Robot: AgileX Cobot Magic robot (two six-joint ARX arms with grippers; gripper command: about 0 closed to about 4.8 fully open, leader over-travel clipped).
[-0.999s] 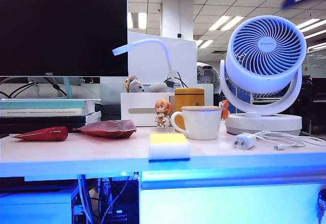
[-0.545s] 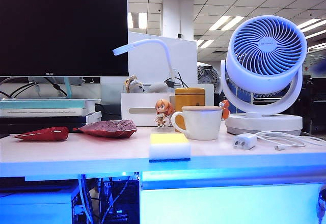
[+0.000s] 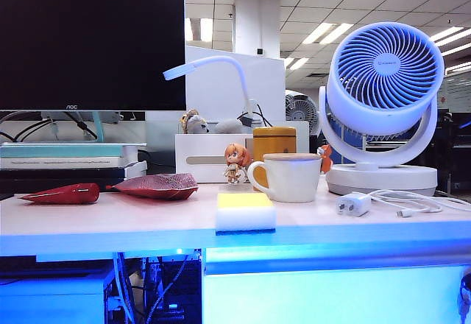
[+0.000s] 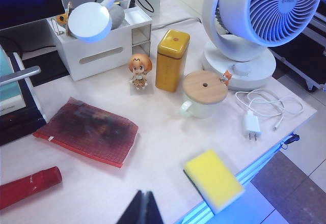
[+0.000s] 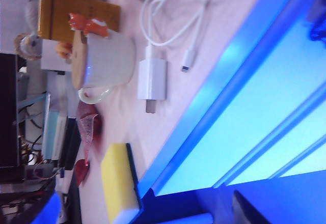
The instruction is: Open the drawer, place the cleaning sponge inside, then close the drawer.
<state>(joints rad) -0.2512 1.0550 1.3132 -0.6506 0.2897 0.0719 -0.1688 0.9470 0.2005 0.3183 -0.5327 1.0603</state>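
Exterior view: drawer (image 3: pixel 335 294) front is seen nearest, bluish, flush under the worktop (image 3: pixel 110 224) edge, shut. Sponge (image 3: pixel 244 212) is set at the front edge of the worktop, yellow side up, just over the drawer's left end. Charger (image 3: pixel 352 204) with its cable is laid to the right of it. Mug (image 3: pixel 291 177) with wooden lid is placed just behind the sponge, yellow tin (image 3: pixel 273 141) and figurine (image 3: pixel 235 163) behind that. Red mesh pouch (image 3: pixel 154 185) and red tube (image 3: pixel 62 193) are laid at left. Fan (image 3: pixel 383 103) is stood at right rear, monitor (image 3: pixel 92 40) at left rear.

No arm is caught in this view. Left pincer (image 4: pixel 143 210) is held above the worktop's near edge, tips pressed together, nothing gripped. Right pincer (image 5: pixel 244 208) is held with tips wide apart.
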